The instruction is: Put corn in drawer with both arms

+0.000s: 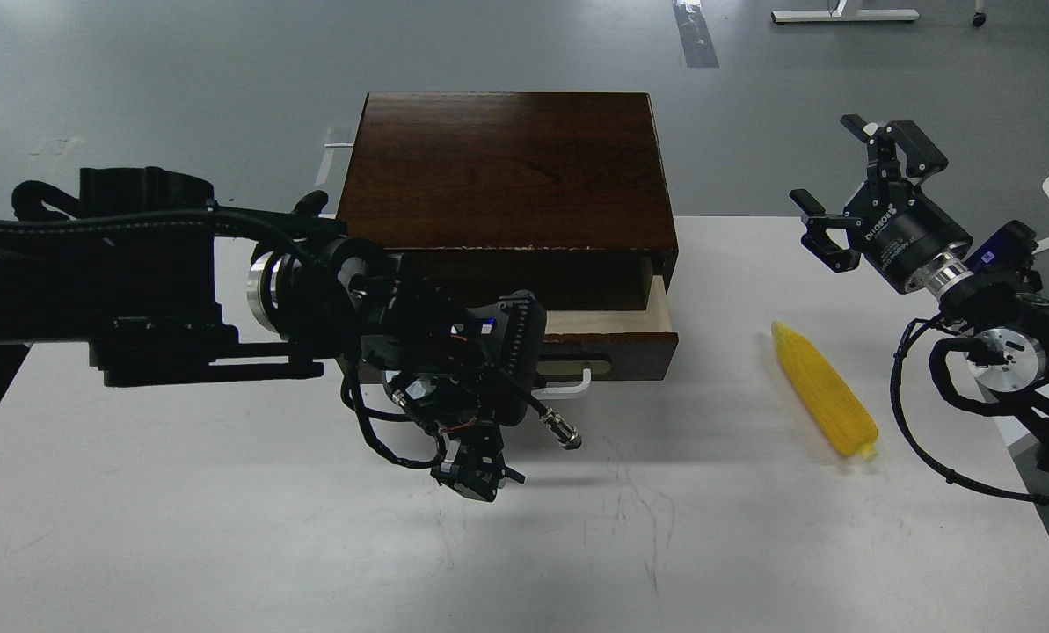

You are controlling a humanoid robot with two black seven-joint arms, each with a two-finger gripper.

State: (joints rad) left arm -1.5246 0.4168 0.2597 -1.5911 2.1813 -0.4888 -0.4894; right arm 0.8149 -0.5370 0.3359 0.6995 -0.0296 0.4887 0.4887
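The box [506, 167] sits at the desk's [225, 527] far edge, its drawer [616, 338] part-way out toward the near side. The corn [823, 389] lies on the desk, right of the drawer.

You have a white table [225, 545] under everything, its top marked with faint grey scuffs and scratches toward the middle front. At its far edge sits a dark brown box [506, 167], its drawer [616, 330] pulled a little way out toward you, pale wood showing inside. To the right of the box, well apart from it, the corn [823, 391] lies flat on the table, running diagonally with its thicker end nearer you.
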